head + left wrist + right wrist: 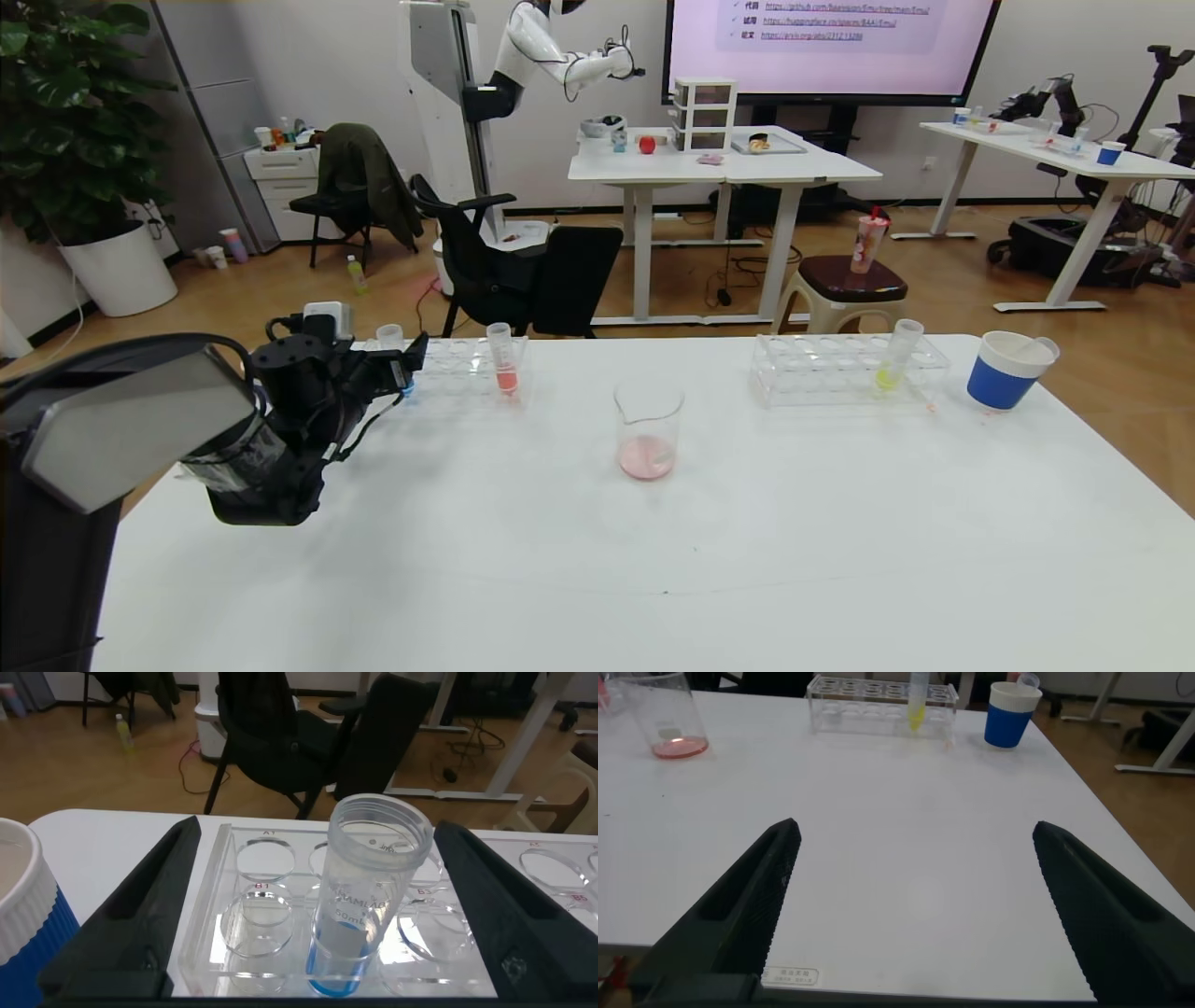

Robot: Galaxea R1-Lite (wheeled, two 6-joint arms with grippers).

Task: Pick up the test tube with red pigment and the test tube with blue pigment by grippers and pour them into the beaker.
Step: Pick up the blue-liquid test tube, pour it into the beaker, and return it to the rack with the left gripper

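The test tube with blue pigment [366,896] is a slim clear plastic tube with an open round mouth, faint printed markings on its wall and a shallow layer of bright blue liquid at its bottom. It stands upright in a well of the left clear rack [280,873], directly between the two spread black fingers [121,924] of the left gripper [407,371]; the fingers flank it on both sides without touching it, so the gripper is released and holds nothing. Just outside one finger in the left wrist view sits the ribbed wall of a blue-and-white paper cup [23,924], close to the rack's end. Beyond the gripper along the same rack stands a like tube with coral-red liquid [503,361], apart from the fingers.

The beaker [648,430], small and clear with a pouring lip, stands on the white table [597,560] well to the right of the left gripper and already holds a pale pinkish-red pool at its bottom. Farther right lie a second clear rack [845,369] carrying a yellow-liquid tube [896,357] and another blue paper cup [1008,369].

The right gripper [915,905] hangs low over bare tabletop at the near right, fingers wide apart and empty, with the beaker, second rack and cup all far ahead of it.
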